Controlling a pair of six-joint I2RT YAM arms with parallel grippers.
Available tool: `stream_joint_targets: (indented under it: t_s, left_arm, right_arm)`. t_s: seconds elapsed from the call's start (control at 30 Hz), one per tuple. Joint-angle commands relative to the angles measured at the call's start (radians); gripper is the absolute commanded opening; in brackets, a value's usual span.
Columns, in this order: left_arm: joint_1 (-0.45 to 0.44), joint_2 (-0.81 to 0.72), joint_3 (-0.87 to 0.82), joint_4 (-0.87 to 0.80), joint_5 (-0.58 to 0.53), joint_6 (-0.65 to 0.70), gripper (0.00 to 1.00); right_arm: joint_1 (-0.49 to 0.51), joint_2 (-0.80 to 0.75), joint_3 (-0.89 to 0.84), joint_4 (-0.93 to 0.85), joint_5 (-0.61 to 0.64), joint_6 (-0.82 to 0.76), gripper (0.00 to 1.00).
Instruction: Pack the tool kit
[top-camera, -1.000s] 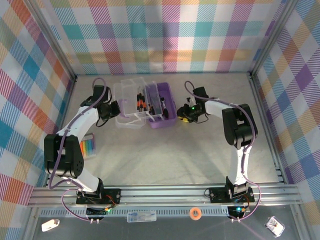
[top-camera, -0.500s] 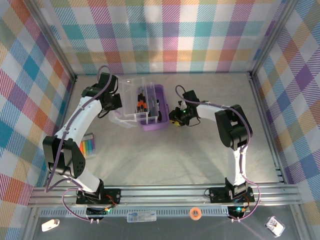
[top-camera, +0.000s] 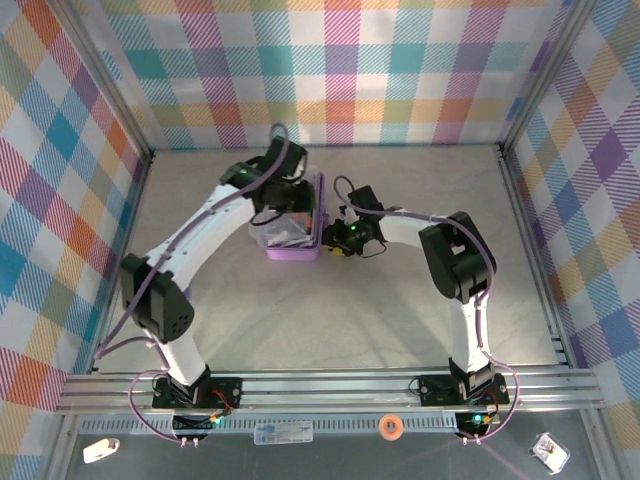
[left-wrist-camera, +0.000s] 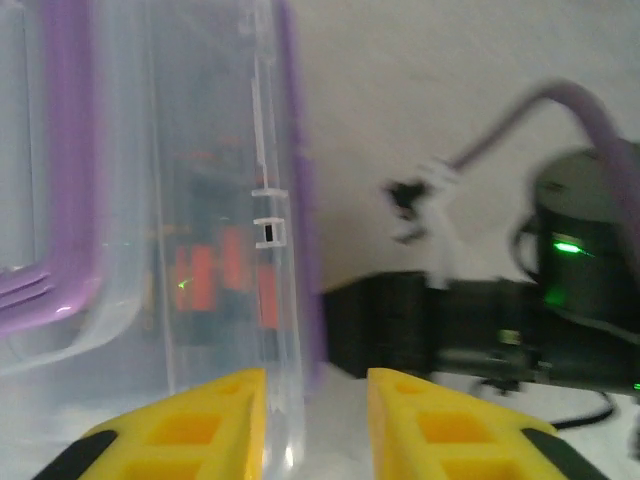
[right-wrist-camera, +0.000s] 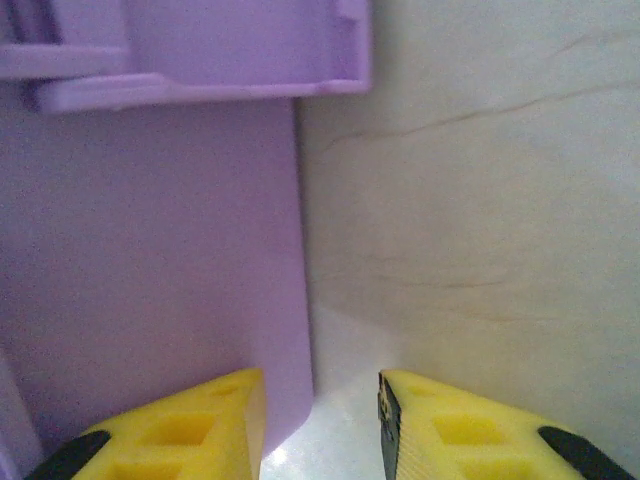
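Observation:
The lilac tool kit case lies mid-table with its clear lid folded down over it. Orange screwdriver handles show through the lid, beside the lid's purple handle. My left gripper hangs over the case's far right part. Its jaws are open, with the lid's right edge just inside the left finger. My right gripper sits low against the case's right side. It is open, straddling a corner of the purple wall with a gap to the right finger.
The right arm's black wrist with a green light and its cable lie close to the left gripper. Plaid walls enclose the table on three sides. A metal rail runs along the front edge.
The left arm swung right across the case, bringing the clear lid from lying open on the left down onto the case. Its jaws then opened. The case and right gripper shifted left.

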Motion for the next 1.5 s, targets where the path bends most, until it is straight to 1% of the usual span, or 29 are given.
stream_joint_targets:
  t_s: [0.0,0.1,0.17,0.2,0.27,0.3,0.37,0.47,0.5,0.57,0.63,0.67,0.73,0.83,0.9,0.93,1.03,1.13,1.33,1.37,1.43,1.47]
  left_arm:
    - [-0.026,0.058,0.083,-0.035,0.1,-0.023,0.35]
    - [-0.037,0.067,0.124,-0.026,0.118,-0.03,0.42]
    - [-0.035,0.052,0.135,-0.031,0.091,-0.025,0.49]
    - [-0.033,0.042,0.136,-0.034,0.063,-0.016,0.53]
    - [-0.018,0.032,0.134,-0.054,0.006,0.002,0.65]
    - [-0.004,0.031,0.133,-0.068,-0.023,0.013,0.7]
    - [0.03,0.041,0.138,-0.111,-0.071,0.04,0.76]
    - [0.084,0.076,0.169,-0.184,-0.167,0.079,0.89]
    - [0.101,0.093,0.182,-0.198,-0.183,0.098,0.94]
    - [0.125,0.153,0.226,-0.237,-0.18,0.135,1.0]
    - [0.136,0.225,0.294,-0.294,-0.159,0.185,1.0]
    - [0.135,0.267,0.349,-0.332,-0.127,0.212,1.0]
    - [0.135,0.33,0.418,-0.382,-0.104,0.241,1.0]
    - [0.147,0.396,0.457,-0.392,-0.112,0.257,1.0]
    - [0.162,0.432,0.463,-0.394,-0.15,0.252,0.99]
    - [0.168,0.446,0.46,-0.395,-0.156,0.249,0.98]
    - [0.178,0.467,0.429,-0.397,-0.203,0.227,0.9]
    - [0.178,0.428,0.341,-0.352,-0.216,0.214,0.84]
    - [0.191,0.341,0.171,-0.253,-0.156,0.217,0.83]
    - [0.198,0.336,0.154,-0.249,-0.129,0.216,0.81]
    - [0.209,0.321,0.091,-0.221,-0.066,0.214,0.71]
    - [0.21,0.307,0.056,-0.201,-0.05,0.212,0.68]
  right_arm:
    - [-0.006,-0.022,-0.007,0.019,0.005,0.006,0.36]
    - [-0.032,-0.068,-0.047,-0.01,0.064,0.001,0.37]
    - [-0.053,-0.107,-0.088,-0.009,0.085,-0.004,0.38]
    - [-0.065,-0.127,-0.107,-0.014,0.094,-0.012,0.39]
    - [-0.082,-0.163,-0.133,-0.023,0.097,-0.039,0.41]
    - [-0.09,-0.182,-0.143,-0.03,0.1,-0.055,0.42]
    - [-0.101,-0.216,-0.16,-0.044,0.103,-0.086,0.45]
    - [-0.119,-0.266,-0.192,-0.05,0.107,-0.126,0.51]
    - [-0.125,-0.278,-0.203,-0.044,0.1,-0.135,0.54]
    - [-0.138,-0.294,-0.216,-0.034,0.088,-0.148,0.58]
    - [-0.147,-0.297,-0.221,-0.03,0.074,-0.162,0.62]
    - [-0.151,-0.296,-0.222,-0.03,0.068,-0.17,0.63]
    - [-0.155,-0.291,-0.22,-0.032,0.057,-0.177,0.64]
    - [-0.16,-0.288,-0.22,-0.027,0.04,-0.177,0.65]
    - [-0.159,-0.287,-0.217,-0.028,0.029,-0.178,0.65]
    - [-0.159,-0.288,-0.217,-0.027,0.026,-0.178,0.65]
    - [-0.159,-0.286,-0.216,-0.025,0.02,-0.175,0.65]
    - [-0.159,-0.283,-0.214,-0.014,0.004,-0.169,0.65]
    - [-0.16,-0.258,-0.196,0.006,-0.021,-0.156,0.66]
    - [-0.159,-0.252,-0.192,0.014,-0.034,-0.15,0.66]
    - [-0.159,-0.239,-0.188,0.048,-0.069,-0.132,0.66]
    - [-0.159,-0.235,-0.188,0.067,-0.084,-0.121,0.66]
